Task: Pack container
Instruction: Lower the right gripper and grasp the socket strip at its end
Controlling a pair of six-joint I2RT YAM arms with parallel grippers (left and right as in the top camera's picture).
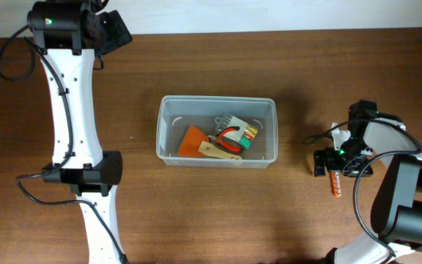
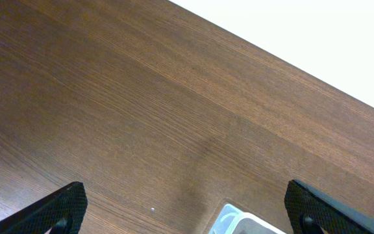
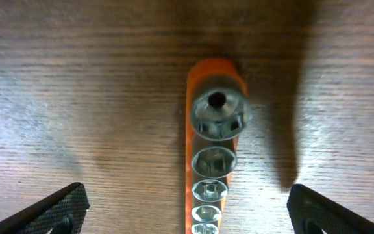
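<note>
Your dark wood-grain table (image 1: 218, 213) meets a white wall (image 1: 269, 15), clear plastic rectangular tub (image 1: 168, 132) mid-table. Left gripper (image 2: 184, 201) splayed over wood; right gripper (image 3: 187, 192) splayed above orange socket rail (image 3: 213, 159).

The bench (image 1: 218, 213) is dark brown wood, its grain running side to side, and its far edge meets a white surface (image 1: 269, 15). The clear plastic container (image 1: 217, 99) stands on it about mid-width, well back from that far edge. Toward the right edge an orange socket rail (image 3: 188, 130) lies flat, carrying a row of steel sockets (image 3: 213, 160) graded in size.
</note>
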